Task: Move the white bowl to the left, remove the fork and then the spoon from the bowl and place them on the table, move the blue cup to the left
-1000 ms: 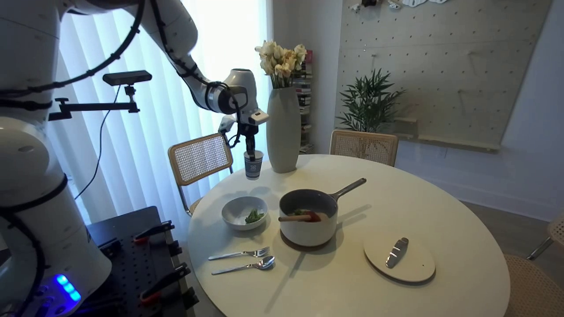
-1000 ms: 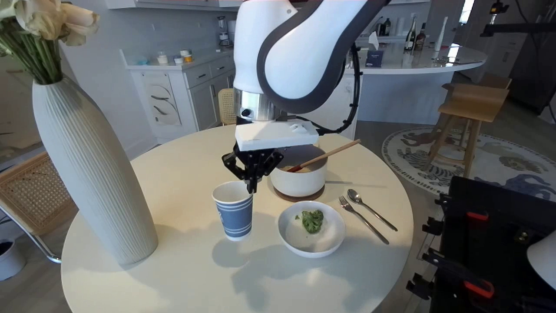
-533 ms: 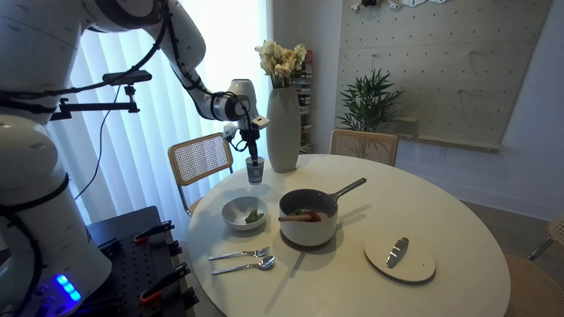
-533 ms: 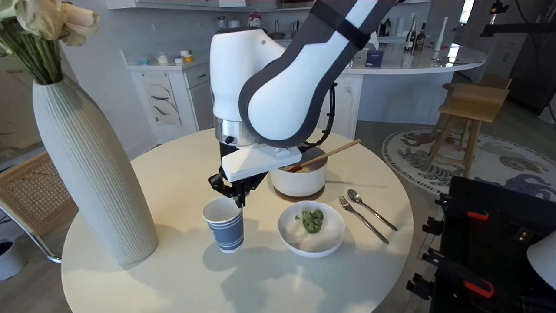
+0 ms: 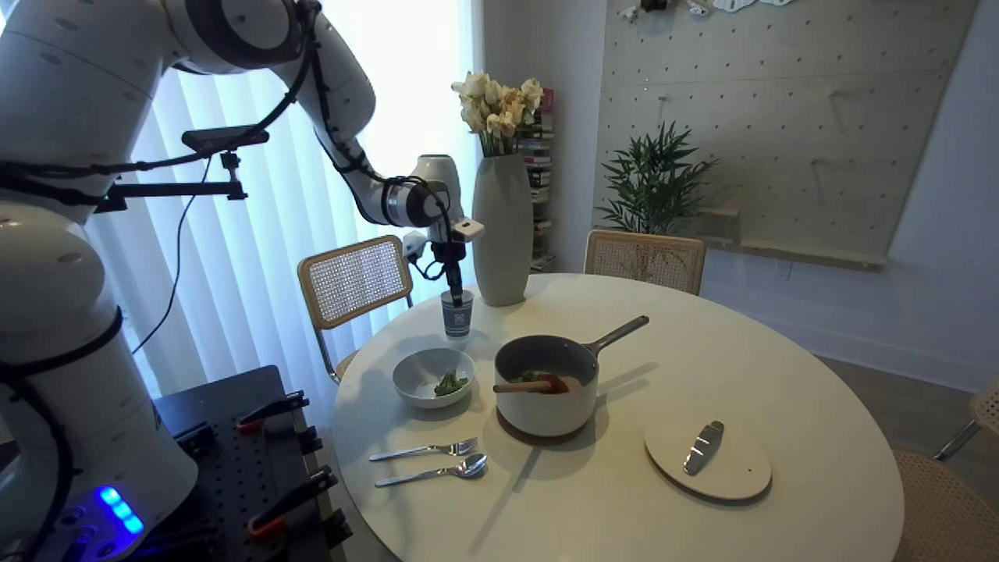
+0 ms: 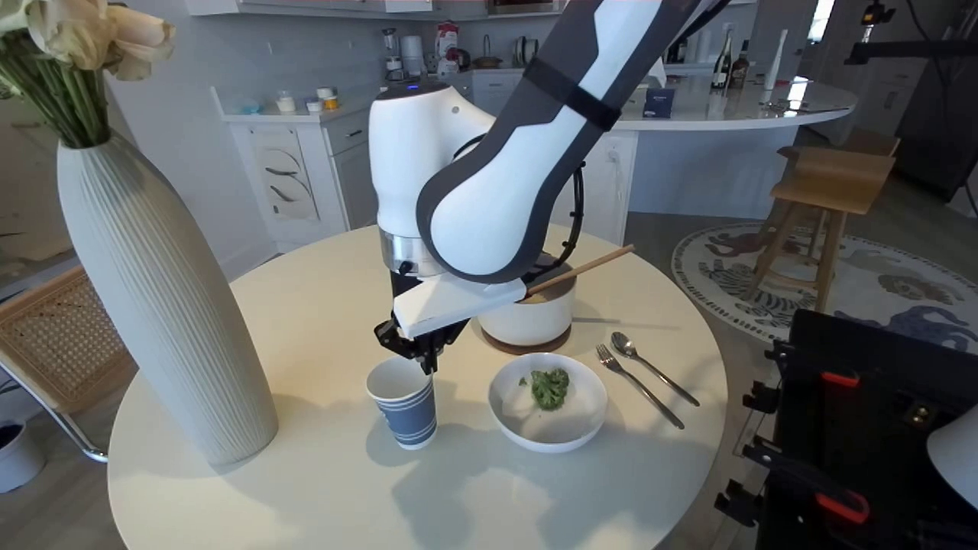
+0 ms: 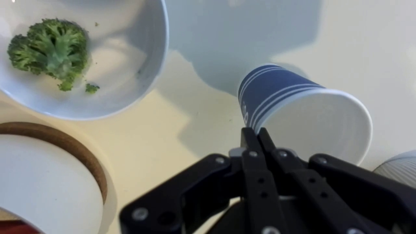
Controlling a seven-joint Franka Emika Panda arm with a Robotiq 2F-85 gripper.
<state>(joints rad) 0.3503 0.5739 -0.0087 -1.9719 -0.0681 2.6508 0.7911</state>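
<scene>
Blue and white, the cup (image 7: 307,113) shows right of centre in the wrist view, its rim clamped in my gripper (image 7: 254,131), so I judge the final leftward move in hand, calling next for seating its base on the table (image 7: 364,55) before release.

gripper (image 7: 254,131): pinching blue cup (image 7: 279,86) rim | broccoli (image 7: 53,48) in white bowl (image 7: 120,84)

Home dining and kitchen area, round white table (image 5: 702,367) with cane-backed chairs (image 5: 355,282), tall vase (image 5: 501,226) of pale flowers (image 5: 499,105), white fitted cabinets (image 6: 354,179), rounded counter (image 6: 710,114) bearing bottles (image 6: 720,69), wooden stool (image 6: 833,182) on a patterned rug (image 6: 703,263), pale vertical blinds (image 5: 265,297)
</scene>
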